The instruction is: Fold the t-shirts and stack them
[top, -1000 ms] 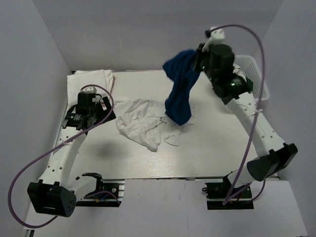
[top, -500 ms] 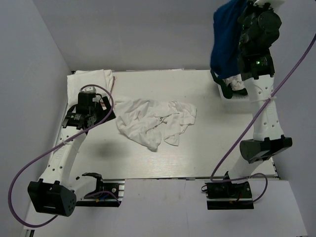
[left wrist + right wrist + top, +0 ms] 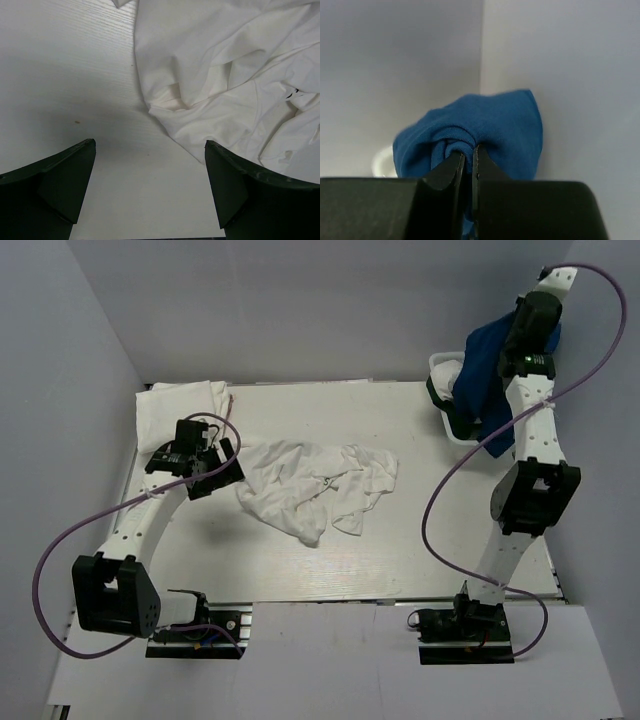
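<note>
A crumpled white t-shirt (image 3: 315, 485) lies in the middle of the table. It fills the upper right of the left wrist view (image 3: 225, 75). A folded white t-shirt (image 3: 180, 405) lies at the back left corner. My left gripper (image 3: 222, 468) is open and empty just left of the crumpled shirt, its jaws wide apart over bare table (image 3: 150, 190). My right gripper (image 3: 518, 340) is raised high at the back right, shut on a blue shirt (image 3: 490, 375) that hangs down over the basket. In the right wrist view the jaws (image 3: 469, 155) pinch a fold of the blue cloth (image 3: 485, 120).
A white plastic basket (image 3: 437, 363) stands at the back right edge, partly hidden by the blue shirt. Grey walls enclose the table on three sides. The arm bases (image 3: 195, 630) sit at the near edge.
My right arm has carried the blue shirt from above the table's middle and swung it to the back right over the basket. My left gripper has stayed beside the crumpled white shirt.
</note>
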`<act>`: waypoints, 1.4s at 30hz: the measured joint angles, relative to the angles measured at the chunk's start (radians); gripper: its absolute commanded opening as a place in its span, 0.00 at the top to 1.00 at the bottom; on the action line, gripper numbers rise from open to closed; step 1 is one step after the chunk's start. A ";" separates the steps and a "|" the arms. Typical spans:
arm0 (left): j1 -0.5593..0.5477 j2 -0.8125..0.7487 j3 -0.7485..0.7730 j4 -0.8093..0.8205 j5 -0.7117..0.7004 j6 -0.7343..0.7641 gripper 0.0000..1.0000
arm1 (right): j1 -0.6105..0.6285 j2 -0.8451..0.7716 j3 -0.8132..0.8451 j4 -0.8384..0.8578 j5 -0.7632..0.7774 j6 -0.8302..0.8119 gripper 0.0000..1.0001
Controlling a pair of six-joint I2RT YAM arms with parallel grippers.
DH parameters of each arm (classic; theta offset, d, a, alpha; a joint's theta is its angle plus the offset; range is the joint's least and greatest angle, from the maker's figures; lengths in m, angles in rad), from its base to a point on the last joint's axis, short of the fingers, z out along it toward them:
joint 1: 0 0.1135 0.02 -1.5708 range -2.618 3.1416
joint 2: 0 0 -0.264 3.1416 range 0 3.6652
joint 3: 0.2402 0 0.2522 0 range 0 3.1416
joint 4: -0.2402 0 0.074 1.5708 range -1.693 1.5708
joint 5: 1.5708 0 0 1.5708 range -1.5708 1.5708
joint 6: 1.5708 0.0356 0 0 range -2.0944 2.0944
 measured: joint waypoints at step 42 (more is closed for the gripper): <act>0.069 0.741 0.413 0.074 0.069 -0.143 0.55 | 0.454 -0.158 -0.794 -0.199 -0.558 -0.171 0.09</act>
